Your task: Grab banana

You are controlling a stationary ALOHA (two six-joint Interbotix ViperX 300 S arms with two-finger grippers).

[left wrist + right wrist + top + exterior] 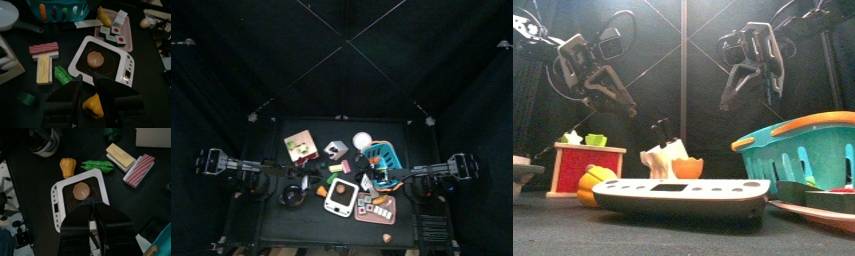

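The left end effector point(85, 77) hangs in the air with its two jaws a little apart and nothing held between them. A small yellow-orange veggie point(92, 105) shows through the gap, lying on the surface point(148, 75) below.

The right end effector point(93, 206) hangs up high too. Its jaws are narrow, almost together, and they grip nothing. It is over the white scale point(65, 195), which has a round brown thing point(81, 191) on top.

The banana point(103, 16) lies on the pink tray, well apart from both end effectors. It is just inside an edge of the pink tray point(128, 40), on the side toward the blue basket point(60, 11). In the top view it is at about three o'clock from the scale.
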